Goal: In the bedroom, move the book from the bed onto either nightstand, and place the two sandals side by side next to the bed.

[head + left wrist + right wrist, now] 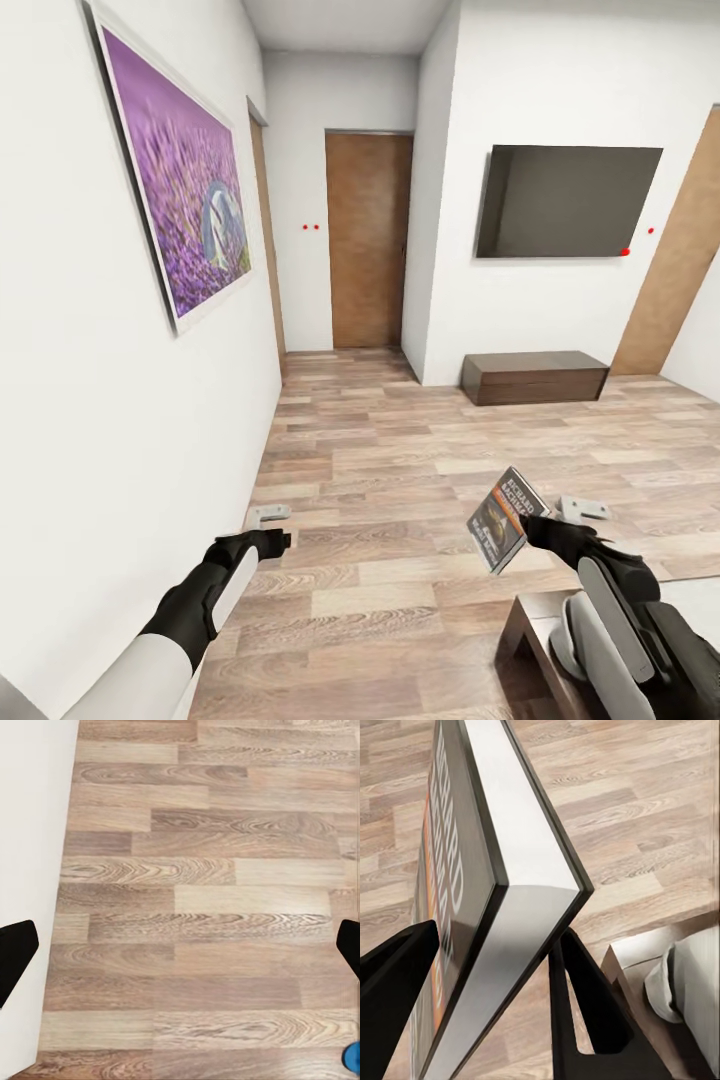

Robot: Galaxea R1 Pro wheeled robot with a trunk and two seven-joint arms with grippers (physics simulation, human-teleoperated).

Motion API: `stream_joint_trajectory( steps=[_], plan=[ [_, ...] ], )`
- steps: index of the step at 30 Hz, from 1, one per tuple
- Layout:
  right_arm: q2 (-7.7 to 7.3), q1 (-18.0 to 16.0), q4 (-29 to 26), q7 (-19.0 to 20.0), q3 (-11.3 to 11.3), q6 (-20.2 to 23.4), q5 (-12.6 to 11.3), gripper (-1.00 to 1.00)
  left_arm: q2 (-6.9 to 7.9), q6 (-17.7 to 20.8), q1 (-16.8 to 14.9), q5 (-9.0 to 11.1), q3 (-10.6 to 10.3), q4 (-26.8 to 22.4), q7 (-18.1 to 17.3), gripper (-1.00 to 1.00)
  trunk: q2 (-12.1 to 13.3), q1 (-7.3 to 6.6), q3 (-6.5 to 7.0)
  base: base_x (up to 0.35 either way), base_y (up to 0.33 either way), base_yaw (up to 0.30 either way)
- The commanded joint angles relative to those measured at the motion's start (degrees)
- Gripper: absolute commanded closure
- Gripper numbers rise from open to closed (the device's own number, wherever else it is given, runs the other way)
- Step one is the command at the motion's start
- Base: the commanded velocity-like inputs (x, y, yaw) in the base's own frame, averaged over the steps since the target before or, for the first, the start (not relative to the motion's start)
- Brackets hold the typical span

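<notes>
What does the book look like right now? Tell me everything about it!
The book is a thick hardcover with a dark cover, an orange band and white letters. The right wrist view shows its pale page edges. It is closed and tilted, held up in the air above the wooden floor. The right pincer is shut on it, one black finger against the cover and one on the other side. Nothing else touches it.

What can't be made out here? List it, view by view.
- Head view: the bed is cut off by the picture's bottom edge and partly covered by the right arm.
- Head view: the book in the right gripper has lettering too small to read fully.
- Right wrist view: the cover is seen edge-on, so its title stays unreadable.
- Left wrist view: a blue thing is cut off at the corner; unidentifiable. The left gripper is empty.
</notes>
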Motion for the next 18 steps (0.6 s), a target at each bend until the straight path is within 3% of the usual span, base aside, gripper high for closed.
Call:
stream_joint_trajectory(
  steps=[1, 8, 18],
  plan=[
    [-0.02, -0.05, -0.02, -0.43, 0.04, 0.17, -0.5, 1.0, 0.01, 0.2, -0.04, 0.6, -0.2, -0.08, 0.47, -1.0, -0.09, 0.03, -0.1, 0.091, 0.055, 0.0],
    [-0.02, -0.05, 0.23, -0.3, 0.03, 0.2, 0.36, 1.0, -0.86, 0.09, -0.04, 0.42, -0.5, -0.05, 0.63, -1.0, -0.09, 0.03, -0.1, 0.086, 0.187, 0.0],
    [-0.02, -0.05, 0.85, -0.3, -0.14, -0.15, 0.39, 1.0, -1.13, -0.02, -0.04, 0.38, -0.61, -0.06, 0.87, -1.0, -0.09, 0.03, -0.1, 0.006, 0.089, 0.0]
  ],
)
